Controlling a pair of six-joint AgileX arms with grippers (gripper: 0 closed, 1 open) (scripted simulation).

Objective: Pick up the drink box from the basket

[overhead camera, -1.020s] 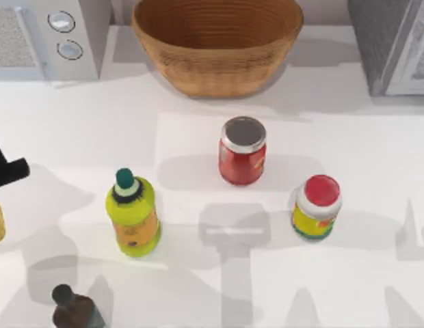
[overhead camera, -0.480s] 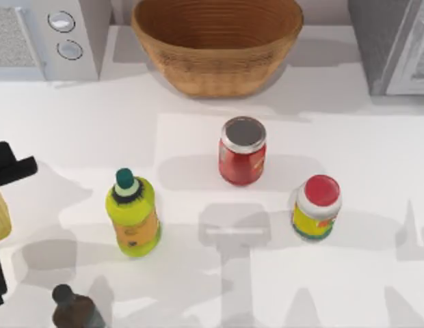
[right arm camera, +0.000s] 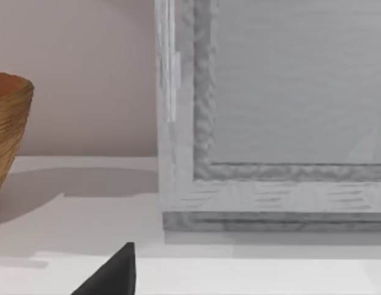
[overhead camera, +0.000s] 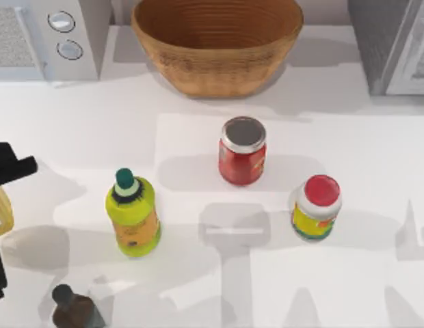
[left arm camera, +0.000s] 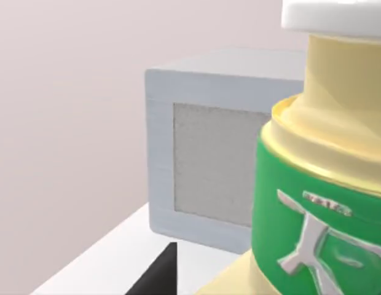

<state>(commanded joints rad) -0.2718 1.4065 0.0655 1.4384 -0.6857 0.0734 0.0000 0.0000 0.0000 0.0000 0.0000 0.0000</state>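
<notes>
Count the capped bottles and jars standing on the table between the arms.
4: yellow-green bottle left of centre, red jar in the middle, red-lidded jar to its right, dark bottle at the near left edge.

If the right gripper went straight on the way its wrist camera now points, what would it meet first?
Most likely the grey appliance standing at the table's right back corner: it fills the way ahead. The basket lies off to one side of that line. How far the appliance stands is hard to judge.

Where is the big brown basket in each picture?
Top view: the basket stands at the top middle, at the back of the white table.
Left wrist view: this camera faces the grey microwave instead.
Right wrist view: one curved side of the basket, cut off by the picture's edge, near the grey cabinet.
Shared landmark: the white table.
</notes>
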